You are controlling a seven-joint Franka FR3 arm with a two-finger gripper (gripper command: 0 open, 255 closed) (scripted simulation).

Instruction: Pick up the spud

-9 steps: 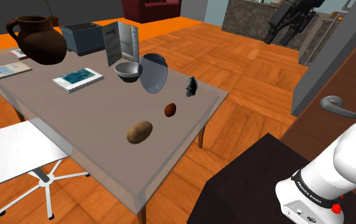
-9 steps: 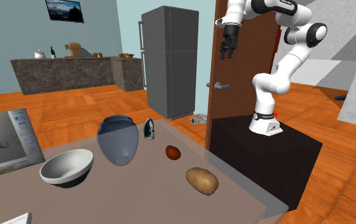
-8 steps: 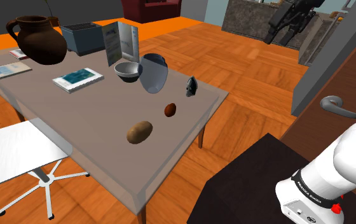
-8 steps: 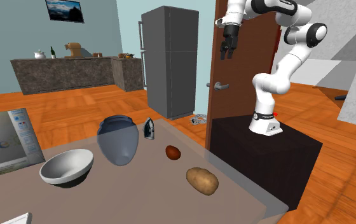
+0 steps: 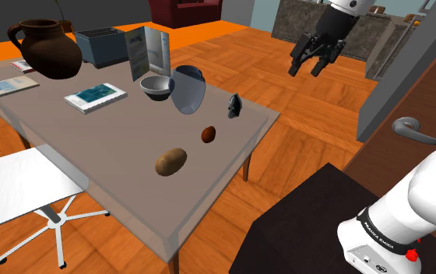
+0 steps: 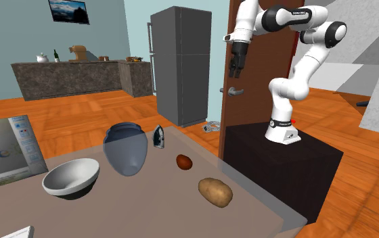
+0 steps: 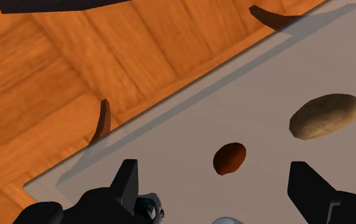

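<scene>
The spud [image 5: 171,161] is a brown oval potato lying on the grey table [image 5: 107,148] near its front corner; I also see the spud [image 6: 215,191] in the second exterior view and the spud [image 7: 326,116] in the wrist view. A small red-brown round thing [image 5: 208,134] lies just beyond it. My gripper [image 5: 308,68] hangs high in the air past the table's far corner, open and holding nothing. In the wrist view the gripper [image 7: 212,165] looks down on the table corner, its fingers [image 7: 127,181] wide apart.
On the table stand a blue-grey vase [image 5: 188,88], a grey bowl [image 5: 156,86], a small dark iron [image 5: 234,105], a brown jug [image 5: 45,48], a toaster [image 5: 100,45] and books. A white chair [image 5: 22,187] stands beside it. The door handle [image 5: 415,130] is near the stand [image 5: 310,226].
The gripper has come down and moved toward the table, to the shoulder view's left. Everything on the table lies as before.
</scene>
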